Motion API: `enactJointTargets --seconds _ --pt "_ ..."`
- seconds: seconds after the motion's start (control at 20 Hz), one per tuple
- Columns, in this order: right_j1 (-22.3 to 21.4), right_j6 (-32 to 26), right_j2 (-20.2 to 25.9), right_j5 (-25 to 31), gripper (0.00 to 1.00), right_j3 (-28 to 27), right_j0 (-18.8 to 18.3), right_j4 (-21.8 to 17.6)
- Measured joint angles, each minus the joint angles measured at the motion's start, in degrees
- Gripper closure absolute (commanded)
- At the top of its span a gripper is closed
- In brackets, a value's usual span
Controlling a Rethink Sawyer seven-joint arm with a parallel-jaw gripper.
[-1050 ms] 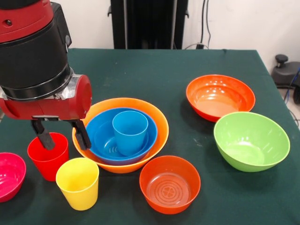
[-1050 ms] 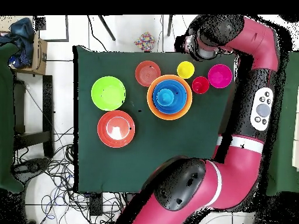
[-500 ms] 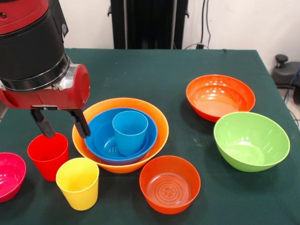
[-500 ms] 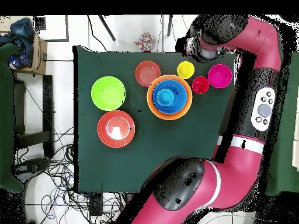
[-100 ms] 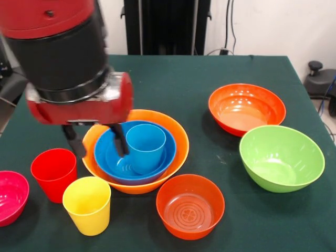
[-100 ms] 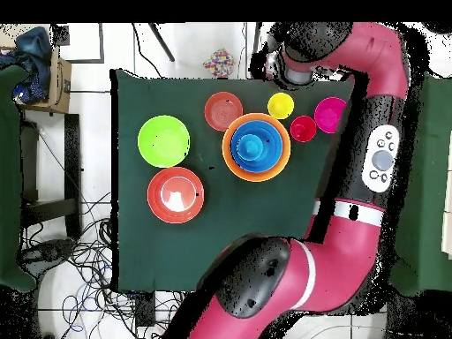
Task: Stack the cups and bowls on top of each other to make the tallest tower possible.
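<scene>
Glossy nested tower [image 5: 135, 157], tapered red cup [image 5: 54, 174] beside; fingers [image 5: 96, 140] spread, empty.

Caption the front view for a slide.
Open gripper hovers near the yellow cup, empty, beside the red cup.

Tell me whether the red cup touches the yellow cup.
Apart. The overhead view shows dark cloth between the red cup and the yellow cup.

My wrist covers far-left rim of pale orange bowl [image 5: 173, 131]; magenta bowl [image 5: 10, 197] cut by left edge; small light blue bowl under cup [image 5: 145, 147] clearly visible.
</scene>
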Motion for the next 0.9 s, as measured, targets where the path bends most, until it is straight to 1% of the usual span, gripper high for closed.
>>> enactJointTargets --seconds 0.45,0.5,0.7,0.8,0.9 --pt "1.45 0.0 0.89 0.0 0.0 -3.5 4.51 -0.1" --pt "2.16 0.0 1.57 0.0 0.0 -4.88 5.62 -0.48" --pt "3.1 0.01 3.36 0.0 0.0 -6.72 6.93 -2.34" --pt "3.96 0.01 5.58 0.0 0.0 -8.27 8.0 -5.09" --pt "4.23 0.01 6.46 0.01 0.0 -8.7 8.27 -6.08"
